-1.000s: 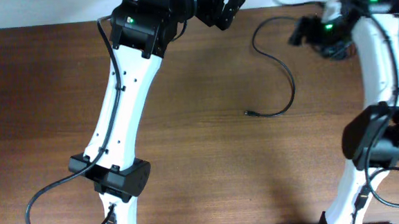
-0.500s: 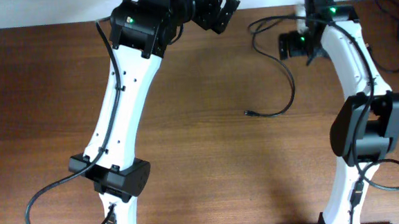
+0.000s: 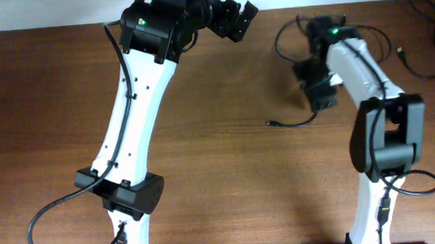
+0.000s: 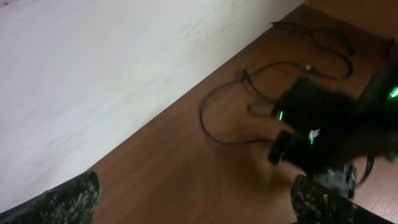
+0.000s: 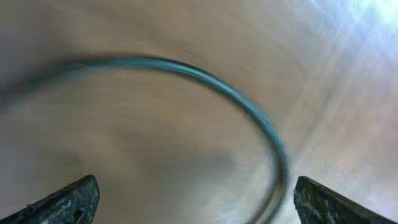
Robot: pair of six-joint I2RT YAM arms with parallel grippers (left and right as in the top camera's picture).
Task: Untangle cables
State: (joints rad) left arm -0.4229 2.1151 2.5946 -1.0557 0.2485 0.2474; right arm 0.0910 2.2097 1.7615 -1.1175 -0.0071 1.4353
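- Right gripper (image 5: 199,202): jaws spread wide, nothing held. Its wrist view is smeared.
- Just beneath it the cable (image 5: 239,99) arcs across the table (image 3: 203,138). It seems clear of both fingers.
- Overhead, the gripper hangs above that curve; the plug end (image 3: 270,122) lies loose toward table centre.
- Handling, judged: light, limp, thin, likely slippery. Pinch low on the curve, or near the plug.
- Left gripper (image 3: 241,20): wide open, empty, well apart at the far edge.
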